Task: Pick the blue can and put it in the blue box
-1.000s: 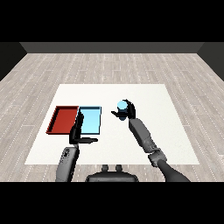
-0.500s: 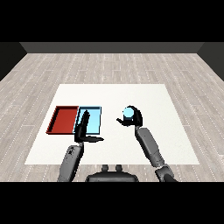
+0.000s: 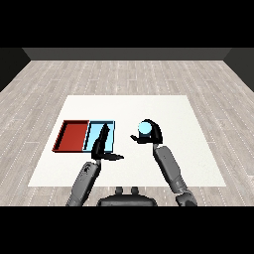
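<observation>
Table (image 3: 198, 149): plain white. Floor (image 3: 59, 79): pale grey wood planks. Red tray (image 3: 73, 135): red, darker rim. Blue tray (image 3: 94, 134): light blue, darker blue rim. Can (image 3: 144, 129): light blue top. Right hand (image 3: 153, 133) and left hand (image 3: 101, 149): black. Both forearms: grey.

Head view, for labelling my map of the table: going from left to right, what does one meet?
Red tray → light blue tray → left hand, partly over that tray's right side → blue can, held in the right hand.
</observation>
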